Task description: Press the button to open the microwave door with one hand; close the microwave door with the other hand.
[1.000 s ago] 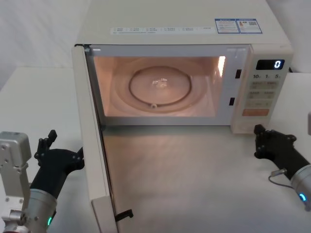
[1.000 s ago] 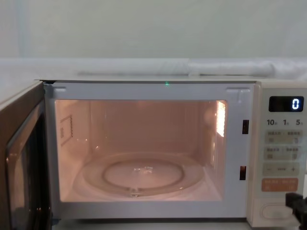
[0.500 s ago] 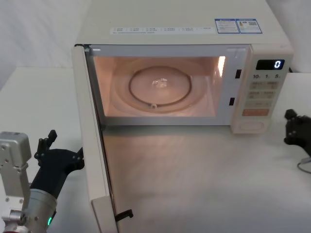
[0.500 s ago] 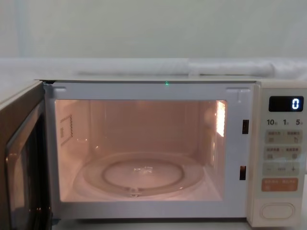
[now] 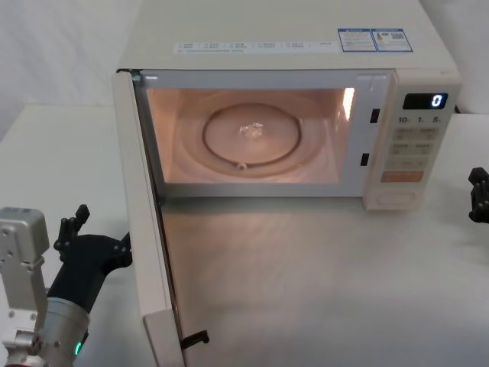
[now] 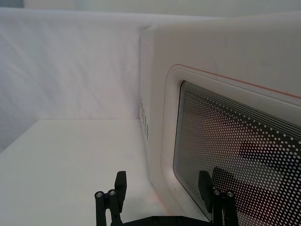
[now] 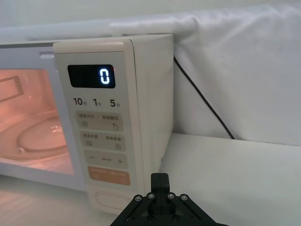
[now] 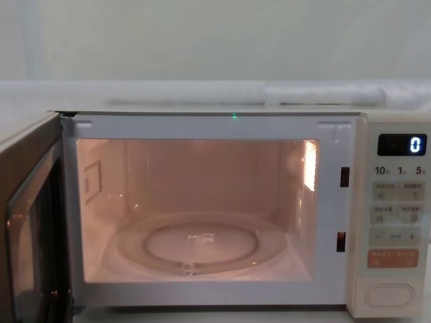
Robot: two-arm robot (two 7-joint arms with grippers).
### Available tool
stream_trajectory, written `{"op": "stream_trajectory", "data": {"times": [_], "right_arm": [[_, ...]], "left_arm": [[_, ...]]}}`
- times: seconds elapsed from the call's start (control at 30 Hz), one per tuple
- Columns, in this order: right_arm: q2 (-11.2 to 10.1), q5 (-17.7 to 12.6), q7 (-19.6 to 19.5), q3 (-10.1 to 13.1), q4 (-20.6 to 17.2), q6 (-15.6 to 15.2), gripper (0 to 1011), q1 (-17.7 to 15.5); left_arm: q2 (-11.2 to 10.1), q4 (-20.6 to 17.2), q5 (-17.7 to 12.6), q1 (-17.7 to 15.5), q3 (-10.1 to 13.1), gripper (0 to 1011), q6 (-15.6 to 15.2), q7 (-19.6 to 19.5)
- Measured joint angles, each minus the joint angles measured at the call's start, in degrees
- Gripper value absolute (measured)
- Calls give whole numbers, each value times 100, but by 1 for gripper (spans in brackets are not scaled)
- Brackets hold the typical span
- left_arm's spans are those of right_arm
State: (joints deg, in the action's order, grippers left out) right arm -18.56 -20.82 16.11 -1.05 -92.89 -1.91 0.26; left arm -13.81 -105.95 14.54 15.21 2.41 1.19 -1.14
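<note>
The microwave door (image 5: 150, 229) stands swung wide open on its left hinge, its edge toward me. Its dotted window (image 6: 235, 146) faces my left gripper (image 5: 99, 231), which is open just left of the door's outer face, fingers (image 6: 118, 187) spread. The door also shows at the chest view's left edge (image 8: 27, 229). The cream pill-shaped button (image 5: 397, 198) (image 7: 113, 200) (image 8: 389, 295) sits at the bottom of the control panel, untouched. My right gripper (image 5: 479, 203) is shut at the far right, well clear of the panel; its tip (image 7: 160, 180) points toward the panel's right corner.
The cavity is lit, with a glass turntable (image 5: 252, 136) inside. The display (image 7: 91, 76) reads 0. A black power cord (image 7: 202, 99) runs down the white cloth behind the microwave's right side. White tabletop (image 5: 306, 283) stretches in front of the microwave.
My right gripper has pulled back from just in front of the button to the far right edge. The door has stayed open and the left arm has not moved.
</note>
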Motion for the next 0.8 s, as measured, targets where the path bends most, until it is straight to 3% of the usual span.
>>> {"op": "stream_trajectory", "data": {"times": [0.2, 0.6, 0.8], "right_arm": [[-131, -170, 153, -49, 105, 9, 0, 60], [-114, -166, 149, -46, 100, 10, 3, 55], [-106, -158, 145, -43, 97, 9, 168, 53]], "left_arm": [[0, 0, 0, 0, 0, 1001, 0, 0], [0, 0, 0, 0, 0, 1001, 0, 0], [0, 0, 0, 0, 0, 1001, 0, 0]]}}
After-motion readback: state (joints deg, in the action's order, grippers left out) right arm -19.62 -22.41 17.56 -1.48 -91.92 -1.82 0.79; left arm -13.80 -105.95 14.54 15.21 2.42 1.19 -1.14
